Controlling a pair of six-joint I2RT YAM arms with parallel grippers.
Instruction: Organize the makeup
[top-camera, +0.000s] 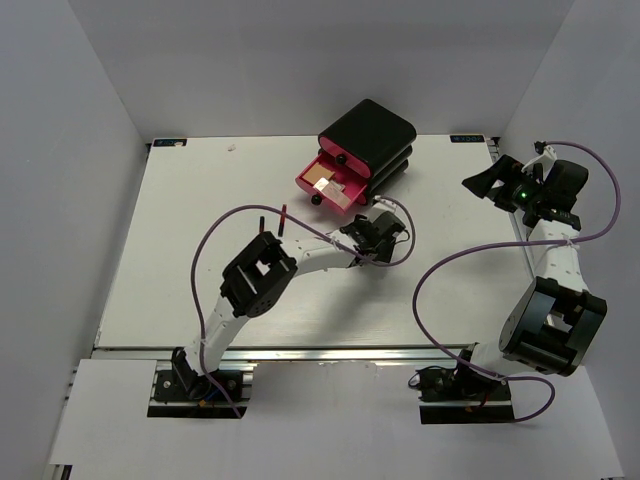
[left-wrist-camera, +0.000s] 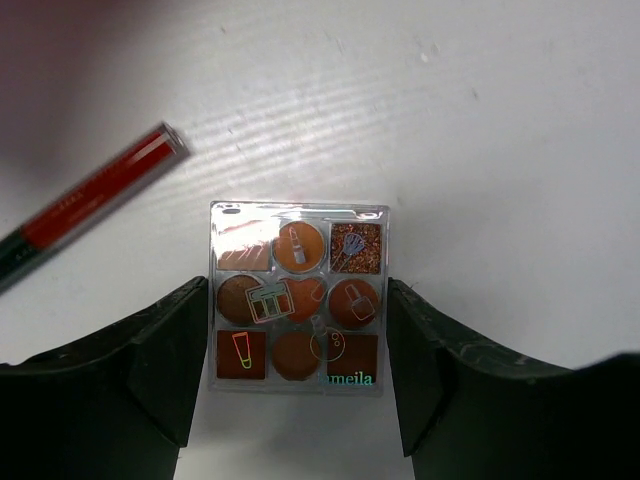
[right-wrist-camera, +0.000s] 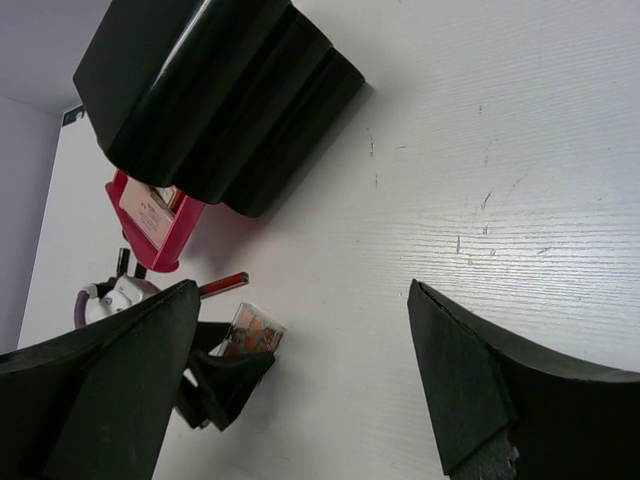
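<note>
A square clear-cased palette (left-wrist-camera: 298, 300) of orange-brown pans is held just over the white table. My left gripper (left-wrist-camera: 298, 335) straddles it, and its two black fingers (left-wrist-camera: 170, 350) press against the left and right sides. The right wrist view shows this palette (right-wrist-camera: 252, 331) sticking out of the left gripper (right-wrist-camera: 215, 375). A red-and-dark stick (left-wrist-camera: 95, 205) lies just beside the palette, to its upper left. Two more thin sticks (top-camera: 284, 218) lie by the left arm. My right gripper (top-camera: 490, 180) hovers open over the table's right side, with nothing between its fingers.
A black box (top-camera: 368, 140) stands at the back centre. Its bottom pink drawer (top-camera: 310, 186) is pulled out and holds flat beige pieces (top-camera: 328, 182). The right gripper's purple cable (top-camera: 440, 270) loops over the table. White walls enclose the table on three sides.
</note>
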